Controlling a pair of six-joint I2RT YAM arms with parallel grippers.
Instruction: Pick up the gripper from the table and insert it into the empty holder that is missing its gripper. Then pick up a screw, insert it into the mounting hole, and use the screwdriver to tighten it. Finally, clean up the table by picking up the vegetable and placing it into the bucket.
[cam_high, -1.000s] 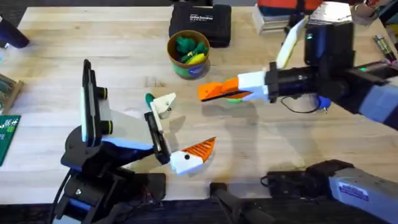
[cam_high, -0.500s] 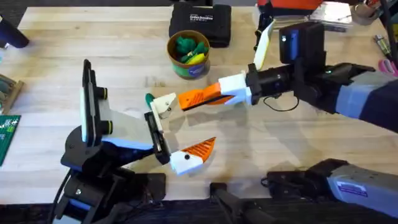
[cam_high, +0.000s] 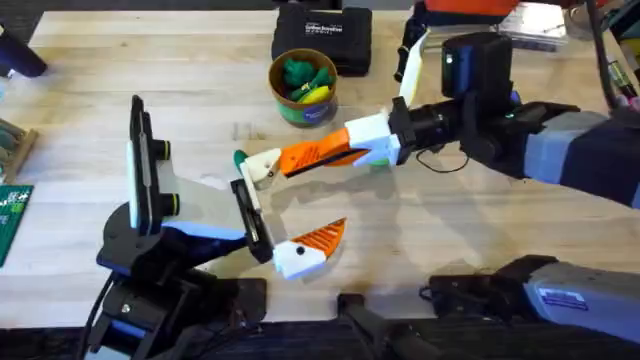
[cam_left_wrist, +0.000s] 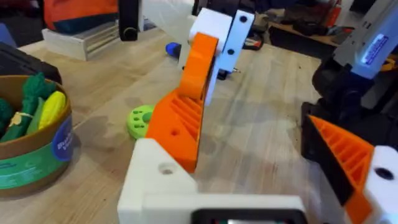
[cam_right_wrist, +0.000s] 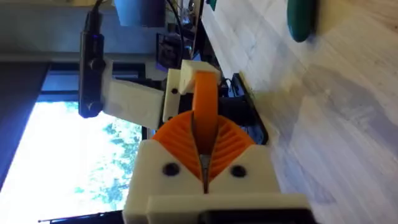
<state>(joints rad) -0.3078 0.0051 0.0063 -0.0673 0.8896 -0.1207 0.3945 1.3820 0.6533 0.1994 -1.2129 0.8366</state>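
1 loose part matters now: the orange gripper finger held in the right gripper, at the holder's empty white mount. The holder's own white block touches or sits just beside its black bracket, and its orange finger points up and to the right. The loose part looks like stiff printed plastic, light and hard to damage. The tapered orange wedge could squeeze out of the pinch (the ribs help only a little).

The right gripper (cam_high: 284, 166) reaches in from the right of the frame, lying low and nearly level. Its 2 orange fingers pinch the loose orange finger between them. The tips sit at a small cream-white piece on the holder's arm, just above the holder's own finger in the frame and apart from it. I judge it must now seat the loose finger in the empty white mount.
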